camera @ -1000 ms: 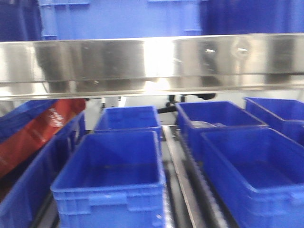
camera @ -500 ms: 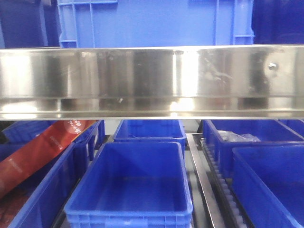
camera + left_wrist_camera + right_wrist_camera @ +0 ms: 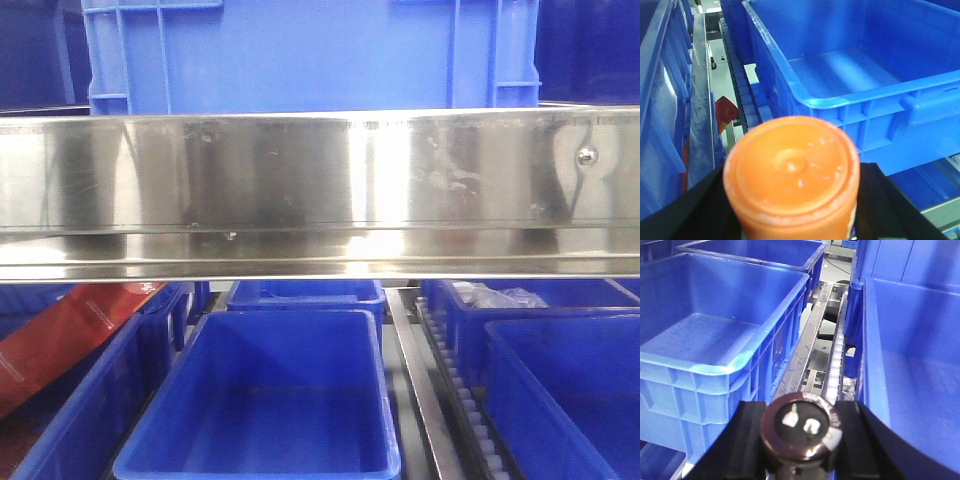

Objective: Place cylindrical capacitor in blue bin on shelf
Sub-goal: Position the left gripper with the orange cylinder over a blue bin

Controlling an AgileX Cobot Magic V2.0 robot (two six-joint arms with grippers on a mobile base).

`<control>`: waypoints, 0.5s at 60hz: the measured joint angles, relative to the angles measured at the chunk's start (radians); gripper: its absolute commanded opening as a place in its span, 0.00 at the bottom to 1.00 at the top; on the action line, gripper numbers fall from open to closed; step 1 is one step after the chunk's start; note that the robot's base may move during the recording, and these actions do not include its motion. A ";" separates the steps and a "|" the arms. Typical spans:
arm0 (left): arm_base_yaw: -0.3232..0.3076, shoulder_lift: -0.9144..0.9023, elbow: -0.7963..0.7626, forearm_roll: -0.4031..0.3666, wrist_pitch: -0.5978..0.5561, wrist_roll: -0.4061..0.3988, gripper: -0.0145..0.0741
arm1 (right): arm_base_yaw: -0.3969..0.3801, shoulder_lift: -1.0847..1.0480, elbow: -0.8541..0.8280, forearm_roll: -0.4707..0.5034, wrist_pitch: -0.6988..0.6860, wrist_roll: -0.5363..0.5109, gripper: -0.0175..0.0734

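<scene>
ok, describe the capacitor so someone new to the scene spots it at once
In the right wrist view, find the roller track between the blue bins. Below it, at bottom centre, the right end effector grips the cylindrical capacitor: squat, dark, shiny-topped with two pale terminals, unlike the orange cylinder in the left end effector.

Left gripper (image 3: pixel 790 210) and right gripper (image 3: pixel 801 440), each clamped on a small object, either side of a blue bin (image 3: pixel 840 100).
The left gripper sits low, just left of the bin's near corner, black fingers (image 3: pixel 685 215) pressed against both sides of an orange cylinder (image 3: pixel 791 170). The right gripper sits low, just right of the same bin, fingers (image 3: pixel 747 440) pinching the cylindrical capacitor (image 3: pixel 801 432), whose end faces the wrist camera.
</scene>
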 measured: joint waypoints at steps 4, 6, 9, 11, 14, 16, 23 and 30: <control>0.000 0.000 0.000 0.000 0.000 0.000 0.04 | 0.000 0.000 0.000 0.000 0.000 0.000 0.01; 0.000 0.000 0.000 0.000 0.000 0.000 0.04 | 0.000 0.000 0.000 0.000 0.000 0.000 0.01; 0.000 0.000 0.000 0.000 0.000 0.000 0.04 | 0.000 0.000 0.000 0.000 0.000 0.000 0.01; 0.000 0.000 0.000 0.000 0.000 0.000 0.04 | 0.000 0.000 0.000 0.000 0.000 0.000 0.01; 0.000 0.000 0.000 0.000 0.000 0.000 0.04 | 0.000 0.000 0.000 0.000 0.000 0.000 0.01; 0.000 0.000 0.000 0.000 0.000 0.000 0.04 | 0.000 0.000 0.000 0.000 0.000 0.000 0.01; 0.000 0.000 0.000 0.000 0.000 0.000 0.04 | 0.000 0.000 0.000 0.000 0.000 0.000 0.01; 0.000 0.000 0.000 0.000 0.000 0.000 0.04 | 0.000 0.000 0.000 0.000 0.000 0.000 0.01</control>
